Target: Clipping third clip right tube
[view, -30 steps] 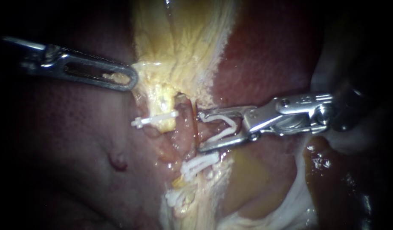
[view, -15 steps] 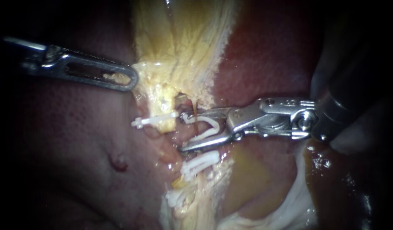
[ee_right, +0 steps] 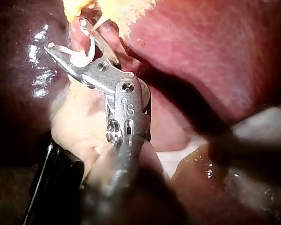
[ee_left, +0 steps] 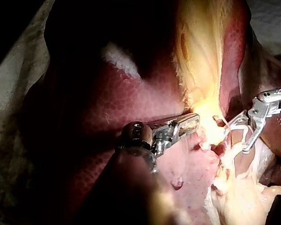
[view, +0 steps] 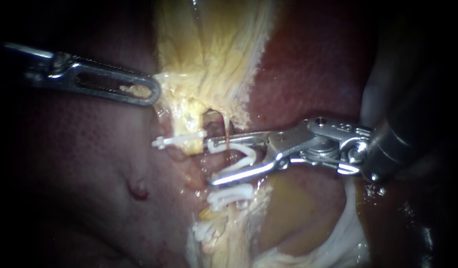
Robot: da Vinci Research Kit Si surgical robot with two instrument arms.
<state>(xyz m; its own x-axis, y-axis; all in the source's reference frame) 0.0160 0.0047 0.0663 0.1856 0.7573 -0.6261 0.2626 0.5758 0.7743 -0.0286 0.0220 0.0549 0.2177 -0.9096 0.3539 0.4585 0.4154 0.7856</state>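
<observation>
The liver point(view: 313, 59) is seen behind both instruments. The yellowish tissue point(view: 214, 59) is gripped at its edge by the closed jaws of the L instrument point(view: 152, 92). The R instrument point(view: 211, 164) jaws are spread w/ an open white clip point(view: 246, 151) seated in both. The right tube point(view: 225, 130) is straddled btwn them. One shut clip point(view: 182, 140) is seen just past the upper jaw tip, and two more clips point(view: 231, 196) just under the lower jaw.

Dark red liver point(view: 75, 149) with tiny dots, yellow tissue point(view: 214, 54) with white stringy streaks, white clip point(view: 241, 154), more white clips point(view: 231, 193), shiny silver right instrument point(view: 210, 163), shiny silver left instrument point(view: 154, 92) with a yellow speck
</observation>
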